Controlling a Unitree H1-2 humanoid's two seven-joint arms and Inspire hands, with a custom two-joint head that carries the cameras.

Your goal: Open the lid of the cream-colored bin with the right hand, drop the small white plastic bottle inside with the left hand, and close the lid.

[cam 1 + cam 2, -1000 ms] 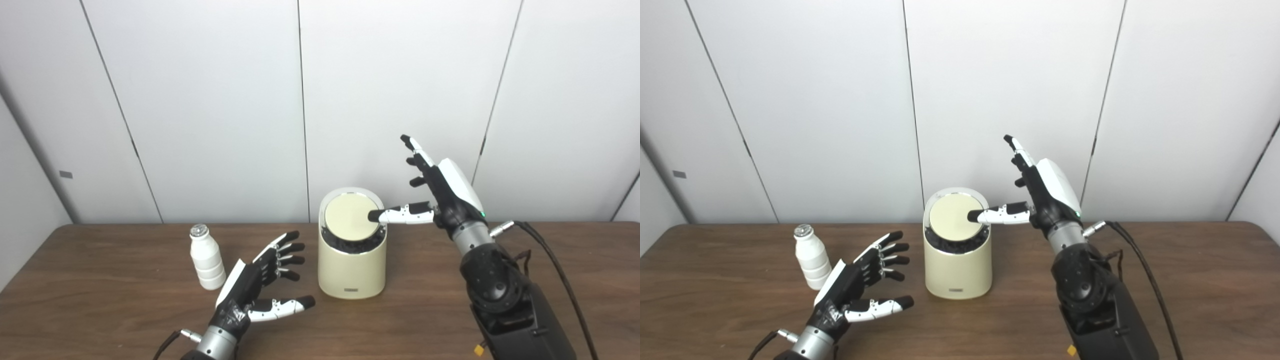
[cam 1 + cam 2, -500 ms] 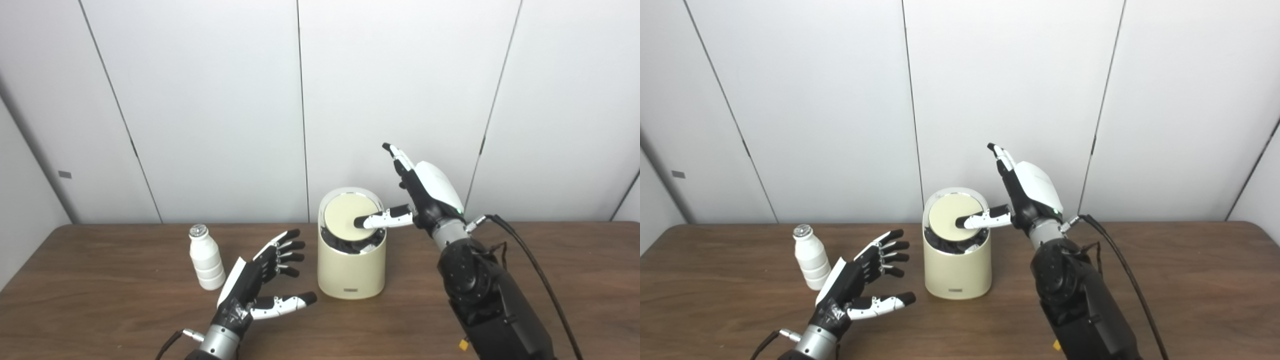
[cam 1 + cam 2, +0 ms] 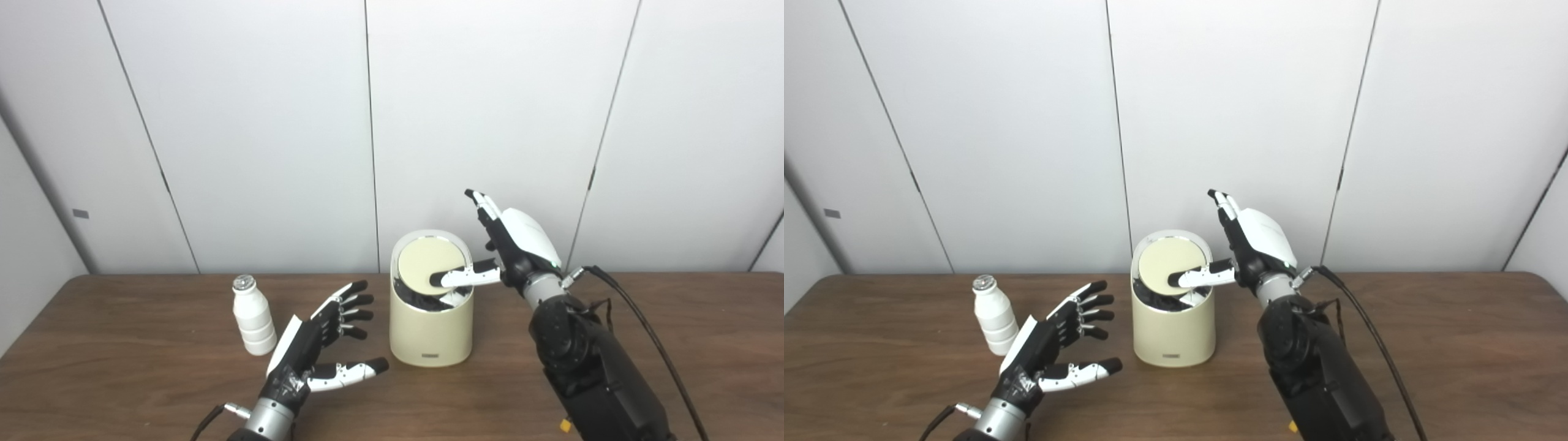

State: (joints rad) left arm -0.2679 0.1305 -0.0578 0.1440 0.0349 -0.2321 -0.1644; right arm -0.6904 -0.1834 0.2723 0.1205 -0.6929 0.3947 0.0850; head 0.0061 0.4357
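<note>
At the left of the dark brown wooden desk (image 3: 122, 367) stands the small white ribbed plastic bottle with a silver cap (image 3: 252, 315), upright, its long axis vertical and its cap pointing straight up. Just to its right, near but not touching, the left hand (image 3: 321, 346) hovers low over the desk with fingers spread apart and holding nothing, palm turned toward the bin. The bottle lies to the left of that hand, behind its back, so picking it up would call for turning the palm back toward it; this is clearly the nearer hand to the bottle.

Further right stands the cream-colored cylindrical bin (image 3: 431, 327), upright. Its round cream lid (image 3: 422, 269) sits tilted, its near edge flush in the rim, whose shiny dark surface shows in front. The right hand (image 3: 505, 251) reaches in from the bin's right, fingers raised and apart, its thumb laid across the lid's lower right part, apparently pressing it. The lid looks still closed.
</note>
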